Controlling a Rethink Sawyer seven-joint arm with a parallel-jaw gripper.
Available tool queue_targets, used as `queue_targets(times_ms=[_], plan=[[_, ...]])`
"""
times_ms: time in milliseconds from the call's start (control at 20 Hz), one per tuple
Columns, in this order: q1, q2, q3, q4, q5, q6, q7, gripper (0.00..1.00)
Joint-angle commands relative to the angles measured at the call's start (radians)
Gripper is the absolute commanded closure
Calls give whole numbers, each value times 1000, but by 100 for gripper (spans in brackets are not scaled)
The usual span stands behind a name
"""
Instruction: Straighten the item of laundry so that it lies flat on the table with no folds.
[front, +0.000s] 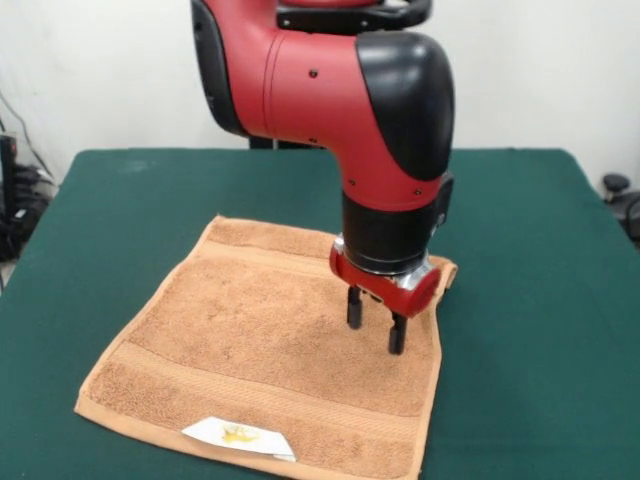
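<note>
An orange-tan terry towel (260, 350) lies spread on the dark green table (120, 210), with border bands along its near and far edges. A white label with a yellow mark (238, 435) sits at its near edge. The far right corner (446, 270) of the towel looks slightly raised or folded behind the arm. My gripper (376, 325) hangs from the red and black arm over the right part of the towel. Its two black fingers (354, 307) stand apart, open, tips just above or touching the cloth, with nothing held between them.
A dark object (615, 185) stands off the table at the right edge. Dark cables and gear (15, 200) sit off the left edge. The green cloth reaches well beyond the towel on both sides.
</note>
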Motion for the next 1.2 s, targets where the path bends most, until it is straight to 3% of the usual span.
queue_targets(times_ms=[50,450,800,1200], plan=[[57,35,47,20,58,24,197,0],[83,60,46,5,86,5,214,0],[116,191,-11,-145,82,-36,213,0],[156,265,-18,-220,170,-67,288,0]])
